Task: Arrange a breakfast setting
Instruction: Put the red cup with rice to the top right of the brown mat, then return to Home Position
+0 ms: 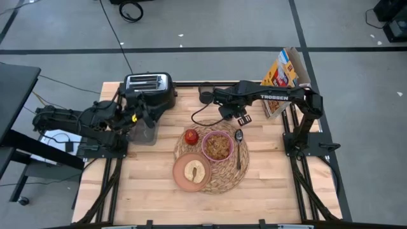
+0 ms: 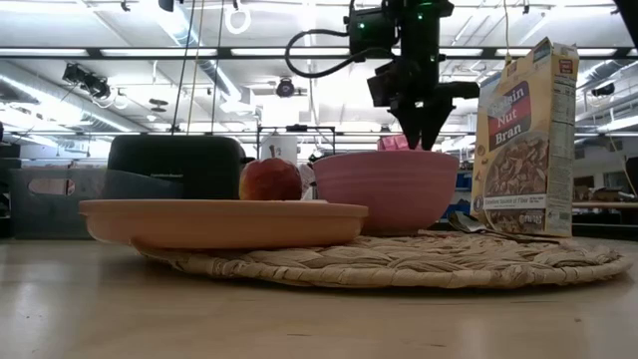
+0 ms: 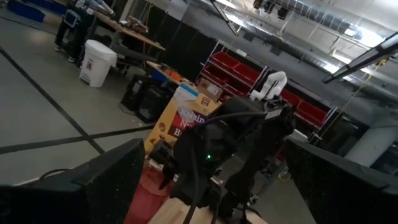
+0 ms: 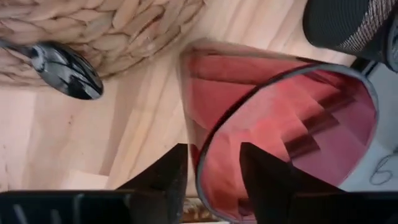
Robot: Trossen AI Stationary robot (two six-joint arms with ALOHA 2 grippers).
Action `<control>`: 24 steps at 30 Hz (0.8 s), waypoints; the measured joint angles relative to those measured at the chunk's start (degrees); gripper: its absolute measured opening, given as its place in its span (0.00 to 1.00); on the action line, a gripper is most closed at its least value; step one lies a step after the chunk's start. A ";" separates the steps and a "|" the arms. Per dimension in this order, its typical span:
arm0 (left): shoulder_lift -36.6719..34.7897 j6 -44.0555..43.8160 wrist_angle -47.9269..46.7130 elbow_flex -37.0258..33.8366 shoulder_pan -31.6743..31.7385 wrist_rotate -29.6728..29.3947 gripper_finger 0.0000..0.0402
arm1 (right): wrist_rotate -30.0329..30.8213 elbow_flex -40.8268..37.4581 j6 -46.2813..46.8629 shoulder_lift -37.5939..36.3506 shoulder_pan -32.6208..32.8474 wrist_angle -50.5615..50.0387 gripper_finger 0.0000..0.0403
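On the round woven placemat (image 1: pixel 213 181) stand a pink bowl (image 1: pixel 217 146) of cereal, a brownish-pink plate (image 1: pixel 193 172) bearing toast (image 1: pixel 194 169), and a red apple (image 1: pixel 191 136). A metal spoon (image 1: pixel 239 147) lies along the mat's right side. The translucent pink cup (image 4: pixel 280 118) stands upright on the wood just beyond the mat's far edge. My right gripper (image 4: pixel 213 171) points down over the cup, open, with its fingers on either side of the rim. My left gripper (image 3: pixel 217 180) is raised by the toaster, wide open and holding nothing. My right gripper comes from above with one finger (image 4: pixel 273 180) inside the cup and the other (image 4: pixel 165 177) outside its wall. The cup's rim (image 4: pixel 198 163) runs between them, close to the outer finger. I cannot tell whether either finger touches it. The cup's base rests on the table.
A black toaster (image 1: pixel 149 89) stands at the far left of the table, with a clear container (image 1: pixel 145 133) in front of it. The cereal box (image 1: pixel 282 79) stands at the far right corner. Bare wood lies along the near edge.
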 joint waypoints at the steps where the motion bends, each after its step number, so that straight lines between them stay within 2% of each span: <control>1: 0.00 0.37 0.06 0.00 -0.24 0.00 0.97 | -0.07 0.00 0.96 -0.26 0.10 -0.14 0.39; 6: 0.00 3.79 0.24 0.00 -1.39 0.04 0.97 | -3.49 0.00 4.83 -2.83 0.17 0.00 0.46; 12: 0.00 8.78 0.31 0.00 -1.55 -0.02 0.97 | -4.20 0.00 8.64 -9.36 0.16 0.68 0.50; 16: 0.00 8.83 0.33 0.00 -1.55 -0.02 0.97 | -10.07 0.00 15.05 -15.57 -0.05 3.77 0.50; 18: 0.00 8.83 0.33 0.00 -1.55 -0.02 0.97 | -15.53 -0.14 20.70 -18.52 -0.67 9.06 0.48; 21: 0.00 8.67 0.36 0.00 -1.52 -0.02 0.97 | -21.88 -4.44 28.45 -23.62 -1.12 23.92 0.45; 24: 0.00 6.96 0.14 0.00 -1.54 -0.04 0.97 | -22.99 -13.23 33.02 -28.53 0.46 42.37 0.37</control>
